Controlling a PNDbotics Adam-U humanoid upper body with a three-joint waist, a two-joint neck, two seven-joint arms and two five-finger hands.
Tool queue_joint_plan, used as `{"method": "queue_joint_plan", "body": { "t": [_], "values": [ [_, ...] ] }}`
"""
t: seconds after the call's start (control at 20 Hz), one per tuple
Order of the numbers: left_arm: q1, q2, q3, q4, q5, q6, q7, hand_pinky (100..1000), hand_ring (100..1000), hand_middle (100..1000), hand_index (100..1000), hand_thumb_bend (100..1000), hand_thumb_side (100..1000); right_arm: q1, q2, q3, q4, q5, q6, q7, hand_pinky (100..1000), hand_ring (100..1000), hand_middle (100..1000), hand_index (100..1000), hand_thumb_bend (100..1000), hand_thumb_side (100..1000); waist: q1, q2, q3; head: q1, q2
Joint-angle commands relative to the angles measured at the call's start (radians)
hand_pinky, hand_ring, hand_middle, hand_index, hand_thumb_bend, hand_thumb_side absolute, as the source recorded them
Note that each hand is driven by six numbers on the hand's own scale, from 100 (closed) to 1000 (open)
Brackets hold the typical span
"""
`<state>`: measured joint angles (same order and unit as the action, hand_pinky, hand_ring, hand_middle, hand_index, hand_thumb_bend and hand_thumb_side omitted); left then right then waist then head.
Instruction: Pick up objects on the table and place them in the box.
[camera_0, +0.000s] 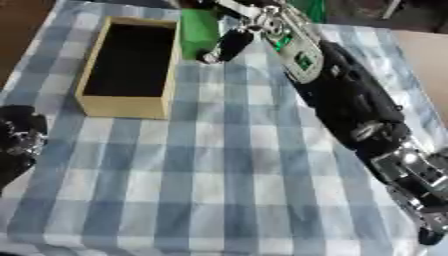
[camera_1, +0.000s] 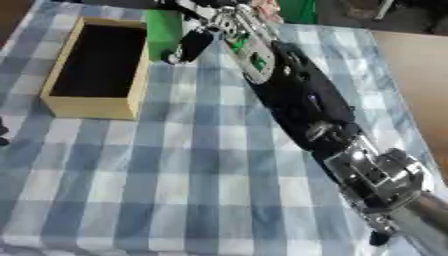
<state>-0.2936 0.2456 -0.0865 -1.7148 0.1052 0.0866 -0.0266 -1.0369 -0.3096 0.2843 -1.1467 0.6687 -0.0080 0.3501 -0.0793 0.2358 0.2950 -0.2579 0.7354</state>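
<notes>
Blue-checked tablecloth (camera_0: 219, 175), open wooden box (camera_0: 122, 106)

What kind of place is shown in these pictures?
Probably an indoor test setup: a table under a blue-and-white checked cloth, a wooden box set out on it, and a right hand holding a green object.

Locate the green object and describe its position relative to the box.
In the left eye view, the green object is held above the table near its far edge, just right of the box, in the right hand.
</notes>
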Motion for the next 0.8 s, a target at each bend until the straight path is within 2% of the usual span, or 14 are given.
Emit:
{"method": "queue_joint_plan", "body": {
  "t": [0.05,0.35,0.6,0.75,0.8],
  "values": [
    [-0.019,0.007,-0.004,-0.017,-0.003,-0.003,-0.011,531,575,529,653,233,143,-0.043,0.025,0.003,0.012,0.032,-0.009,-0.018,735,793,426,593,305,100,0.006,-0.013,0.007,-0.010,-0.015],
    [-0.028,0.003,-0.013,-0.018,-0.005,-0.006,-0.029,532,578,531,654,233,144,-0.074,0.087,0.026,0.029,0.063,-0.036,-0.016,738,796,444,611,297,100,0.006,-0.010,0.034,-0.026,-0.024],
    [-0.042,-0.002,-0.020,-0.019,-0.007,-0.007,-0.040,533,579,532,655,232,143,-0.071,0.131,0.042,0.055,0.085,-0.049,-0.003,745,811,536,677,303,100,0.002,0.000,0.054,-0.035,-0.033],
    [-0.049,-0.006,-0.022,-0.019,-0.007,-0.007,-0.045,533,580,533,655,232,144,-0.062,0.152,0.046,0.083,0.106,-0.054,0.004,751,822,575,706,324,100,0.000,0.005,0.062,-0.036,-0.038],
    [-0.050,-0.006,-0.022,-0.019,-0.007,-0.008,-0.046,533,580,533,655,232,144,-0.059,0.157,0.048,0.091,0.112,-0.058,0.007,759,835,628,764,396,100,0.000,0.006,0.064,-0.037,-0.040]
  ]
}}
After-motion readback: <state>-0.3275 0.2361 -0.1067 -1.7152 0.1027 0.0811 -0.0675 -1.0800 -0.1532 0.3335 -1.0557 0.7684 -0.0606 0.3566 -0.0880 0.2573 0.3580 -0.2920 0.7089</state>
